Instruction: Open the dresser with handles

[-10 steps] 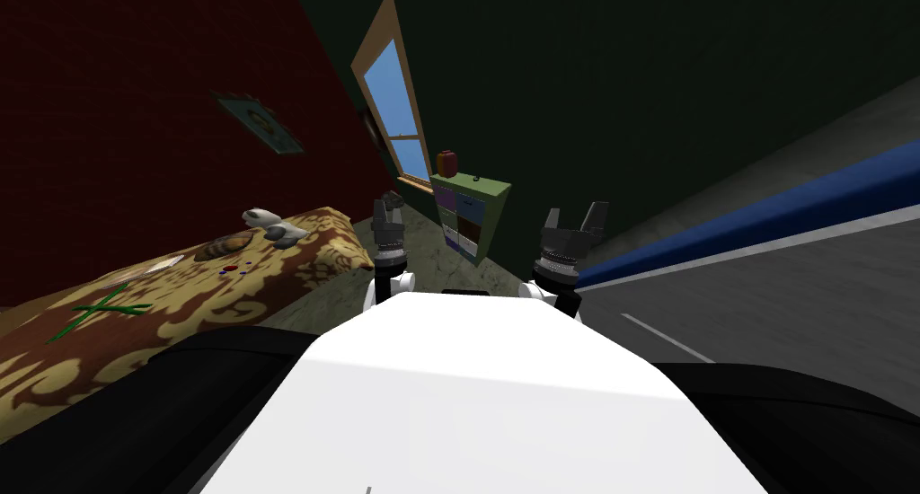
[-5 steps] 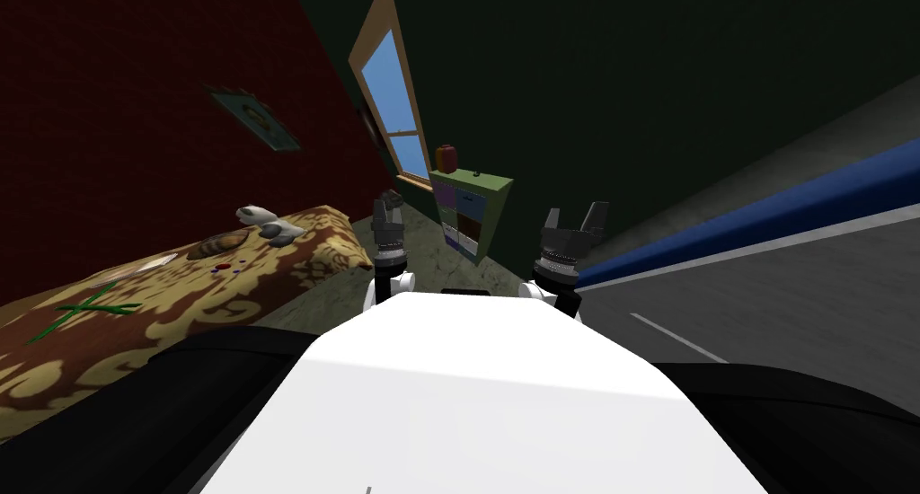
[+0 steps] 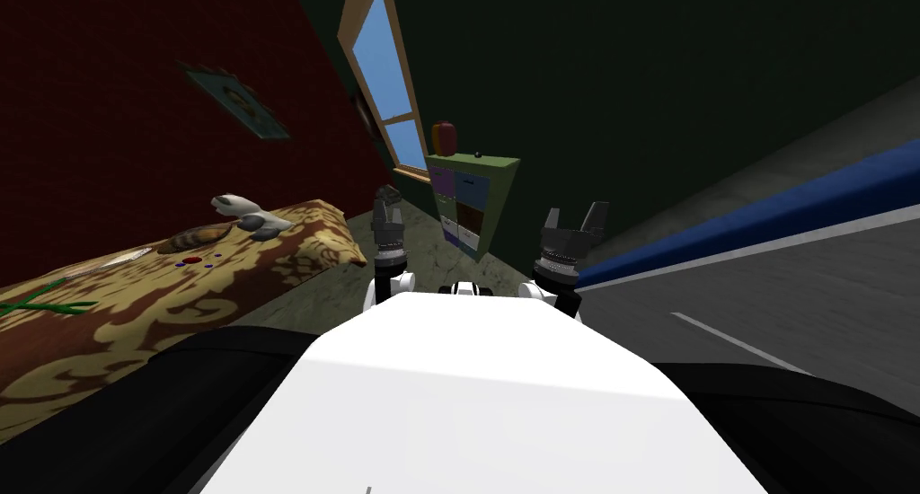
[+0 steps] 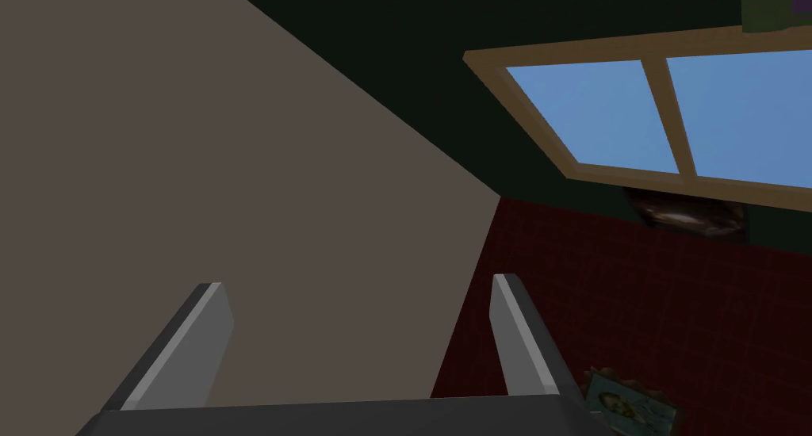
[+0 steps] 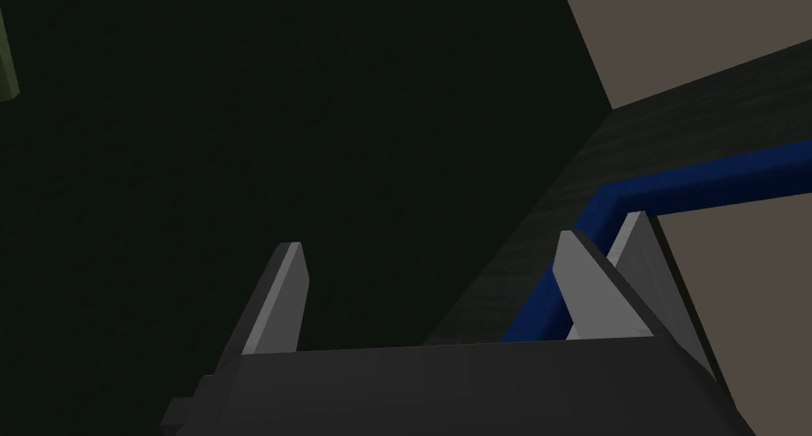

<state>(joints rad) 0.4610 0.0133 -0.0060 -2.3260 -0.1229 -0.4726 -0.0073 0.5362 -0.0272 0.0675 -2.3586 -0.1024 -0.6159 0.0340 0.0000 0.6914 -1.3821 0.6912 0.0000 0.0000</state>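
Because the dresser [image 3: 472, 201] stands well ahead at the far edge of the floor [image 3: 346, 291], backed against the dark green wall [image 3: 629, 84] just beside the window [image 3: 386, 93] and past the foot of the bed [image 3: 180, 282], neither arm looks able to reach it yet. The left tool [image 3: 387, 209] and right tool [image 3: 575, 213] are held forward, each with fingers spread wide and empty, probably so either is ready for a handle once the robot is close.

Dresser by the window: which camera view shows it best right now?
The head view. The green dresser stands whole there, beside the window, with its coloured front visible. Each wrist view catches what looks like a thin green edge of it at the picture's border, too little to judge the handles.
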